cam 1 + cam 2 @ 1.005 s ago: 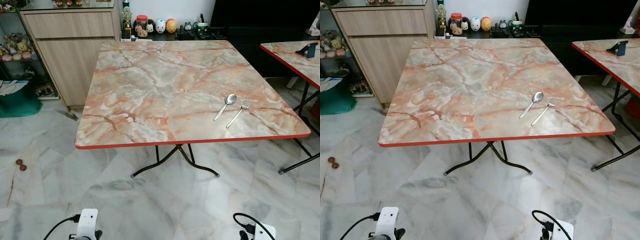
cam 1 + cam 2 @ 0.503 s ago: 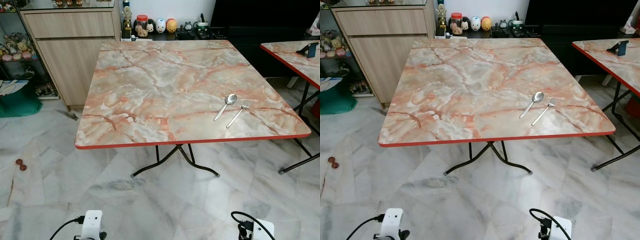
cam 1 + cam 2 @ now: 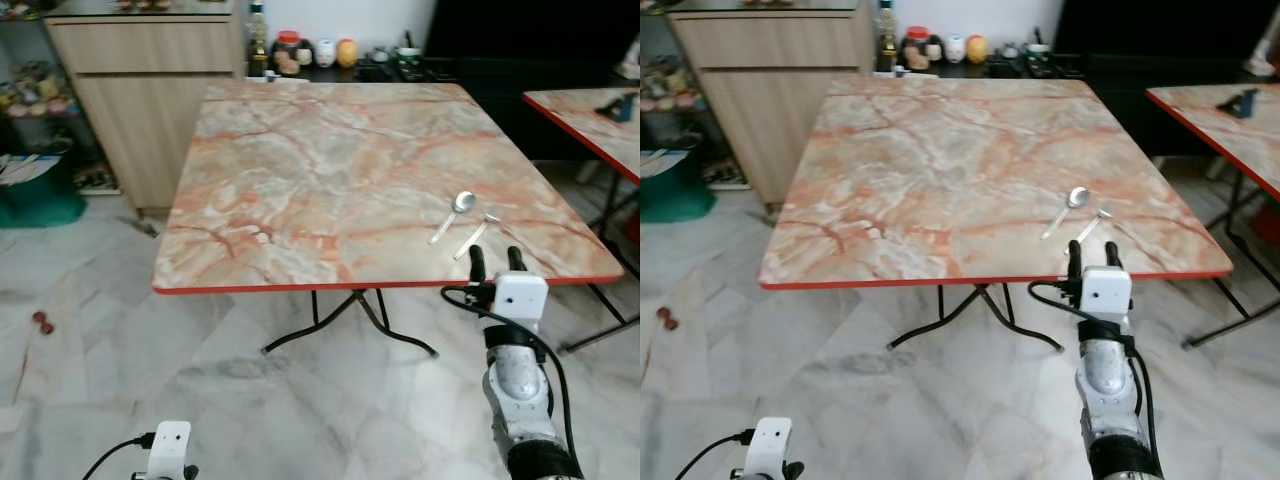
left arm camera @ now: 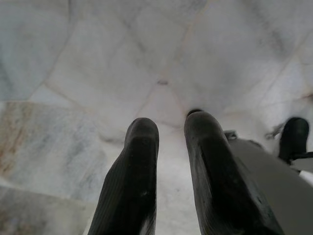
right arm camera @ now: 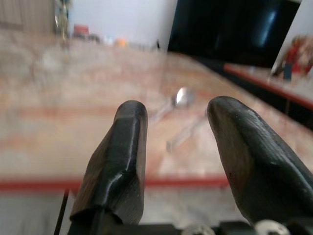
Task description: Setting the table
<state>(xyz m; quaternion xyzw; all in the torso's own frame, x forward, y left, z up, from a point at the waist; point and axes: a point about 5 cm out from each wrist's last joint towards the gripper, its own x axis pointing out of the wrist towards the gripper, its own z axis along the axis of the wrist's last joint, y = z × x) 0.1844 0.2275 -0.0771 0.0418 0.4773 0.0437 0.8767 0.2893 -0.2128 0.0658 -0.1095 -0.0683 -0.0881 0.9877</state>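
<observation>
Lying side by side on the marble-patterned table [image 3: 300,180], shiny spoon [image 3: 452,214] and fork [image 3: 475,233], open right hand [image 3: 490,259] just short of them.

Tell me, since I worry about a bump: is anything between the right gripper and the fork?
Nothing visible is. The right gripper, jaws apart, sits at the table's near edge; past it is bare tabletop up to the fork, with the spoon beside it.

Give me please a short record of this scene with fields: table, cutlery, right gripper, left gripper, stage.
table: marble-pattern top with red edge, on black folding legs
cutlery: spoon and fork lying side by side near the table's front right corner
right gripper: raised at the table's front edge, open, pointing at the cutlery, holding nothing
left gripper: low, open, pointing at the marble floor
stage: cutlery not yet grasped
</observation>
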